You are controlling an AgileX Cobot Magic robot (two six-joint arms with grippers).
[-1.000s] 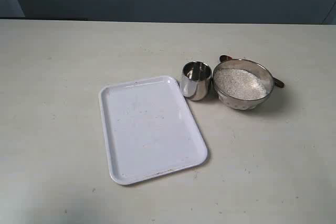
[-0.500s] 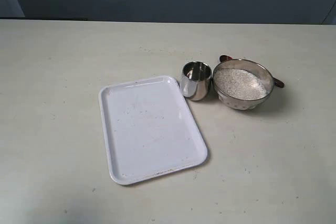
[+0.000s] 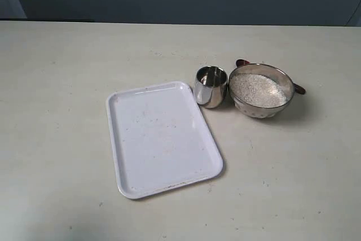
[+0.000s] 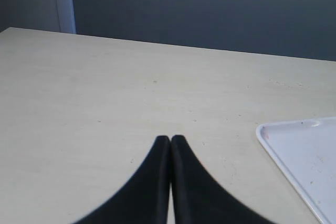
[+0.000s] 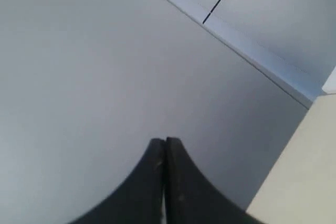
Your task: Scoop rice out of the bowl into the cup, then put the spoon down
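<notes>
A steel bowl (image 3: 287, 80) stands right of the table's middle, filled with white rice (image 3: 258, 89). Touching its left side is the small steel cup (image 3: 210, 87). The wooden spoon (image 3: 299, 88) lies behind the bowl, mostly hidden; only its two ends show. Neither arm appears in the exterior view. My left gripper (image 4: 170, 139) is shut and empty, held over bare table beside the tray. My right gripper (image 5: 165, 141) is shut and empty too, pointing at a grey wall off the table's edge.
A white rectangular tray (image 3: 161, 137) lies left of the cup, empty but for specks; its corner (image 4: 299, 145) shows in the left wrist view. A dark wall runs behind the table's far edge.
</notes>
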